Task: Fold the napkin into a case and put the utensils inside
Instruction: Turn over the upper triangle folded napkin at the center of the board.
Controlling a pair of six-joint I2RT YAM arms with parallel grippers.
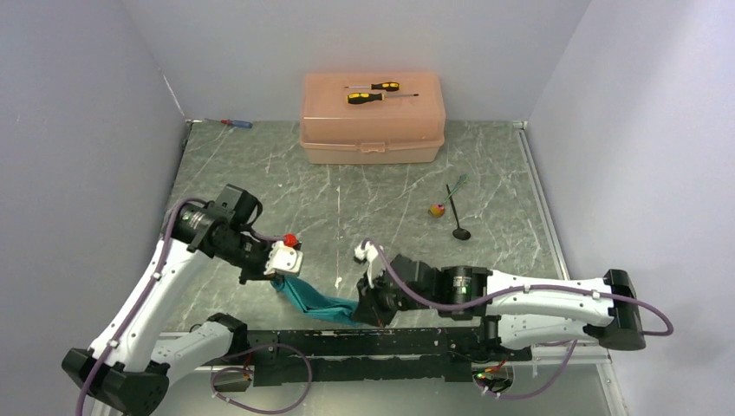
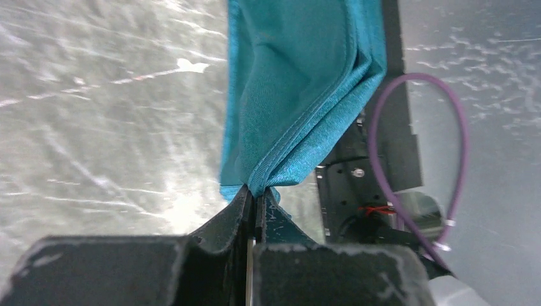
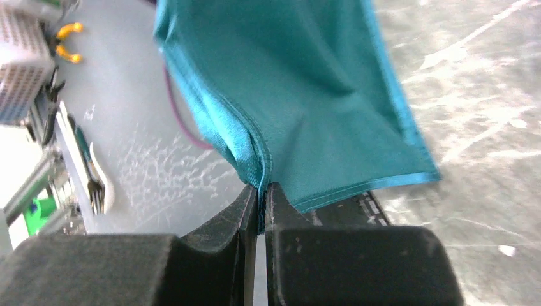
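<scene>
Left gripper (image 1: 279, 277) and right gripper (image 1: 368, 305) each clamped on the napkin (image 1: 316, 302).
It stretches folded between them, near the table (image 1: 390, 199) front edge.

Napkin (image 2: 293, 89): running off both wrist views' top edges. Small round object (image 1: 438, 210): showing too tiny to identify.

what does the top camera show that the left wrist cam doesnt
Only the top view: the peach box with two screwdrivers on its lid, the spoon and small round object on the table, and the right gripper shut on the other end of the napkin. Only the left wrist view: the layered hem up close, pinched in the left gripper. Both: the teal napkin, the left gripper shut on it, the marbled table.
</scene>
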